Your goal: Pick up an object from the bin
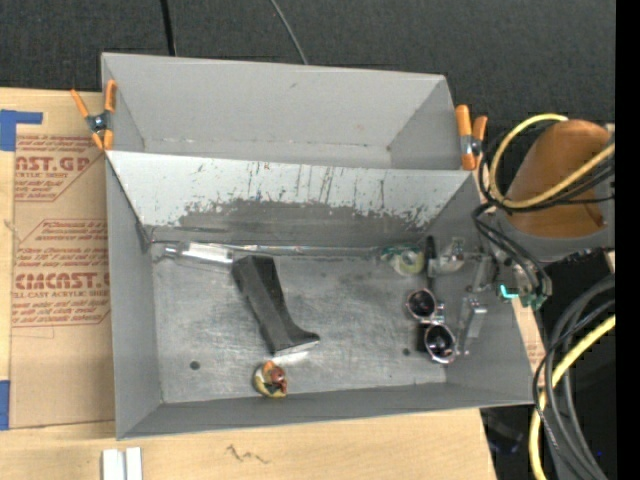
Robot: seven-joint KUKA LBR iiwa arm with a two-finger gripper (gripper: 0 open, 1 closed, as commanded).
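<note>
Jaws unclear, I can't tell how wide they stand. On my camera view the arm comes in from the right, orange wrist cover [560, 183] out past the bin [300, 108] rim, gripper [468, 303] down by the right wall. Dark sunglasses [430, 326] lie just beside it on the floor. Dark grey wedge [268, 303] mid-floor, small mottled ball [270, 380] by the front wall, both well apart.

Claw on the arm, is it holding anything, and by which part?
Cannot tell. The claw sits right beside the dark round-lensed glasses at the right of the bin, but no grip on them shows.
</note>
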